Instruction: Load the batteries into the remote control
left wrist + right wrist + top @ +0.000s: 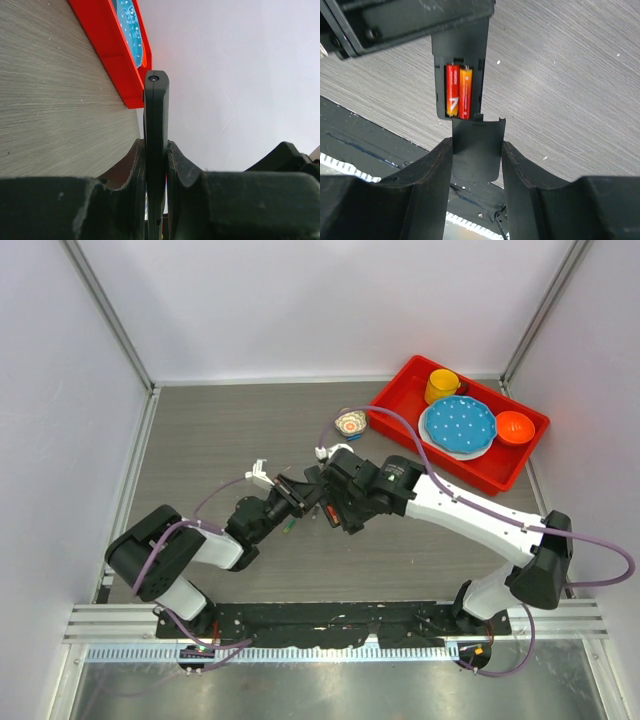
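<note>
The left gripper [156,150] is clamping the remote control [156,110] tightly between its fingers [134,170]. They are pressing on its two broad faces near the middle, so the slim black bar is sticking out on both sides of the fingers. It is being held off the grey table [220,430], near the table's middle.

In the right wrist view the remote is showing its back with the compartment uncovered. Two batteries are sitting in it side by side, a red battery [452,90] and an orange battery [465,92], both lying lengthwise.

The remote's long axis is running across the left fingers, from back to front. Its battery end is pointing toward the front edge of the table, away from the red tray [110,55].

The right gripper's fingers [436,175] are standing partly closed, gripping the black battery cover [476,155] by its long edges. The cover's far edge is meeting the open end of the compartment, in line with the remote.
</note>
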Controlling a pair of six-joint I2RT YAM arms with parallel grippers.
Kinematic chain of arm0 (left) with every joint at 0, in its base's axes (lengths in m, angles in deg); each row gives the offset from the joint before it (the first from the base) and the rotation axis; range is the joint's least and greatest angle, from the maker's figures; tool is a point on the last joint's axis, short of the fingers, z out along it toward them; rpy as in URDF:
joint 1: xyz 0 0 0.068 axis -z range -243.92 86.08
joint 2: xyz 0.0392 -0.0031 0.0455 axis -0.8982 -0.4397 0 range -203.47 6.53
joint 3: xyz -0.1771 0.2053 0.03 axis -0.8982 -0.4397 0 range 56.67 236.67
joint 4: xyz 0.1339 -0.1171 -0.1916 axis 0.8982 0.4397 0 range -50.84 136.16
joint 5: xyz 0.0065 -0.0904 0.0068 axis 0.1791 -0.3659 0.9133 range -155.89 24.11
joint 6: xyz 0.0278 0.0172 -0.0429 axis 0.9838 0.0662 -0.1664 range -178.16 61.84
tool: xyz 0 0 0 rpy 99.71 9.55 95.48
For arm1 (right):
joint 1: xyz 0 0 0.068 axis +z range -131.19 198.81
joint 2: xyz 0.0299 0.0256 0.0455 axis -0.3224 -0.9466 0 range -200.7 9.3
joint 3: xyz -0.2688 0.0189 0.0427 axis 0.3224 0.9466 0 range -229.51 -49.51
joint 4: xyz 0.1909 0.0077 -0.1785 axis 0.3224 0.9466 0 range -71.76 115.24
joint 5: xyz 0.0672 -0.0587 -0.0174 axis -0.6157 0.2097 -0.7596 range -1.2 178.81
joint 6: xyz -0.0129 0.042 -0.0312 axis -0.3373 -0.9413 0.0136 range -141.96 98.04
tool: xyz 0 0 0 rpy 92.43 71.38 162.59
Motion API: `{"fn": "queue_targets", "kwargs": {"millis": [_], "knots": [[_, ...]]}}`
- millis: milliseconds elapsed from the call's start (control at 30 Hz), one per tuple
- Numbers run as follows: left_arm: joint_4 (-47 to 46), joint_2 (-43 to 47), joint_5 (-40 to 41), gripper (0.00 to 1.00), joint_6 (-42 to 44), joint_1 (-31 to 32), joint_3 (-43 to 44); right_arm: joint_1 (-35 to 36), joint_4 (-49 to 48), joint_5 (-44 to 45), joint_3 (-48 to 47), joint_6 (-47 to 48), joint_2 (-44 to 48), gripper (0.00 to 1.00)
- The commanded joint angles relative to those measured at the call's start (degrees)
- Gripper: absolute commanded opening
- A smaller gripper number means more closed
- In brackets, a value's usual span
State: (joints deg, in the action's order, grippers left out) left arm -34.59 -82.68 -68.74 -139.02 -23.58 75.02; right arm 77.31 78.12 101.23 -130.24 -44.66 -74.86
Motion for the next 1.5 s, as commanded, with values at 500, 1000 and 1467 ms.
{"fn": "queue_targets", "kwargs": {"millis": [500, 1000, 1467], "knots": [[-14.9, -0.1, 1.4, 0.0, 0.5, 0.9, -0.1, -2.2, -3.5, -3.5, -4.0, 2.1, -4.5, 0.22], [-14.9, 0.1, 1.6, 0.0, 1.2, 1.3, -0.3, -3.7, -4.7, -6.6, -4.7, 2.2, -6.5, 0.22], [-14.9, 1.0, 1.9, 0.0, 1.0, 1.5, -0.5, -4.4, -7.0, -10.2, -3.0, 0.9, -6.1, 0.22]]}}
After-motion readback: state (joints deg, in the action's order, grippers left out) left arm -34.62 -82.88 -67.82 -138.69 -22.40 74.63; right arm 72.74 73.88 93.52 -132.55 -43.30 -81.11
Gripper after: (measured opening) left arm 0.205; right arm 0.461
